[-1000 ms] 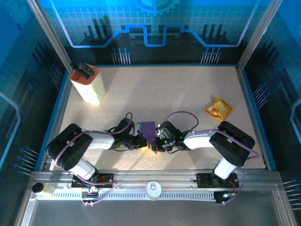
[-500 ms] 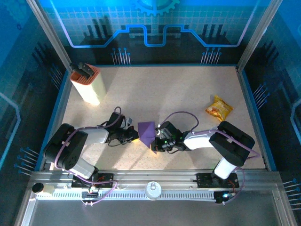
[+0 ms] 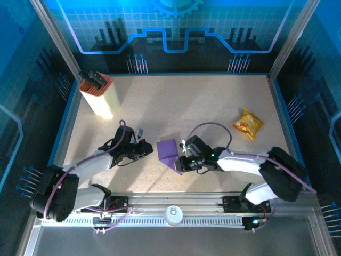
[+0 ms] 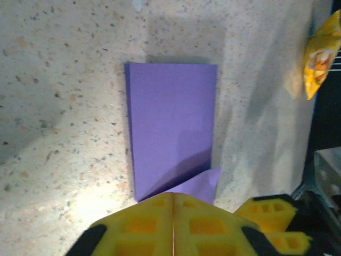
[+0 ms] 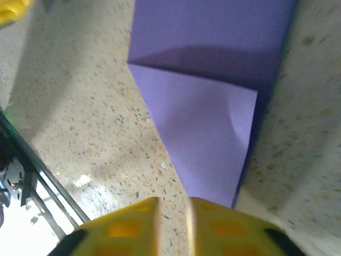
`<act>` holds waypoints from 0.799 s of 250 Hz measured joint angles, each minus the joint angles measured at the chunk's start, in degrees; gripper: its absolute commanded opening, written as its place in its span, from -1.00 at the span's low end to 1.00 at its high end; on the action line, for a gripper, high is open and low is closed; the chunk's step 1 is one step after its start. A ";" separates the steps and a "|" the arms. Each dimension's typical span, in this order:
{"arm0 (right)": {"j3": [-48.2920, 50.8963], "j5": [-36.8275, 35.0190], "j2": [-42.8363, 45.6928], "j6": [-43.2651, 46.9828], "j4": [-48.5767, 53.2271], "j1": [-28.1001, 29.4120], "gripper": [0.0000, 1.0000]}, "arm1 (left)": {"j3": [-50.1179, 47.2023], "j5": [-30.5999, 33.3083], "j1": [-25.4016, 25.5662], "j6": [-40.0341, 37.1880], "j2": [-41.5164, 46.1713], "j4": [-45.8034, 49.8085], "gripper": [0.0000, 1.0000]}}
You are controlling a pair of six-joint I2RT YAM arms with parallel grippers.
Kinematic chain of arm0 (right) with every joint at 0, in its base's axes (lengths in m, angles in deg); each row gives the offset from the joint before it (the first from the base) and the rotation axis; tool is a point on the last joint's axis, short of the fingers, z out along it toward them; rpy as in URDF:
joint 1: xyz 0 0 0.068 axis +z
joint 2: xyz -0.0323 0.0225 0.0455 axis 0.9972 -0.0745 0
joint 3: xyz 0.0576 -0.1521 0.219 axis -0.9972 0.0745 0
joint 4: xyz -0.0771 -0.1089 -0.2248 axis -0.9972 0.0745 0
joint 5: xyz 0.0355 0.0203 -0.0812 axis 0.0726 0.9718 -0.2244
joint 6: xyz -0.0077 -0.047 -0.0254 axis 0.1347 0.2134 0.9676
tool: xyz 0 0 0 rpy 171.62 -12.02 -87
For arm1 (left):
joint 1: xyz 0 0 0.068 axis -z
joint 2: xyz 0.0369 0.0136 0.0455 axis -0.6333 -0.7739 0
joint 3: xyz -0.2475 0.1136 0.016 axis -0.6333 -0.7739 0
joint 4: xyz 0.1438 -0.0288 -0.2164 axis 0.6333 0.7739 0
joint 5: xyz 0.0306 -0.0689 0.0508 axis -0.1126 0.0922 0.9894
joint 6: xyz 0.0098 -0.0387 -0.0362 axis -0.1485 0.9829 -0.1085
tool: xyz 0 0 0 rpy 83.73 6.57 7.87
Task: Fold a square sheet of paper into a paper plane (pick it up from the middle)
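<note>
The left gripper has its yellow pads pressed together along a thin seam, with nothing between them. The right gripper stands slightly open: a narrow slot of bare table shows between its yellow fingers, and it holds nothing either.

Both arms lie low over the table. The left arm reaches from its base at the near left, its forearm running rightward to the centre. The right arm bends at an elbow far to the right, and its white forearm runs back leftward. The two grippers point at each other, with looped purple cables over their wrists.

The paper lies on the table between them, near the middle of the near edge. It is plain violet and carries no print. It is folded to an upright rectangle with sharp edges, and one corner is turned into a triangular flap. In the right wrist view the flap is a lighter violet than the shaded rectangle beyond it. Its point ends just ahead of the right fingers. From the left wrist, the flap's edge runs down to the left fingertips; whether they touch I cannot tell.

Well apart, at the far right, sits a yellow-orange packet; its print is too small to read. A cream-and-orange box stands at the far left, with no legible label.
</note>
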 measured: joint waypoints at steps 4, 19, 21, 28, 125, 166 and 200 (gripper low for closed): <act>-0.22 -0.52 0.87 0.66 0.72 -0.09 -0.29 | -0.15 -0.02 0.07 0.76 0.33 -0.13 -0.46; -1.07 -2.62 2.69 0.70 2.60 -1.38 -0.27 | -0.79 -0.07 0.35 1.70 0.90 -0.63 -0.27; -1.20 -2.73 2.78 0.70 2.69 -1.60 -0.26 | -0.85 -0.11 0.42 2.08 0.90 -0.74 -0.24; -1.44 -3.04 2.78 0.68 2.78 -2.73 -0.23 | -1.11 -0.24 0.57 2.73 0.79 -1.11 -0.17; -1.42 1.07 -5.09 -0.28 -0.50 -6.21 -0.23 | -1.09 -5.05 0.98 6.86 -8.15 -7.06 0.06; -1.42 1.53 -5.49 -1.03 -1.01 -6.21 -0.25 | 0.20 -7.13 0.98 6.84 -12.13 -8.04 0.01; -1.42 1.49 -5.51 -1.49 -1.05 -6.21 -0.27 | 0.68 -7.98 0.98 6.82 -13.31 -8.41 -0.02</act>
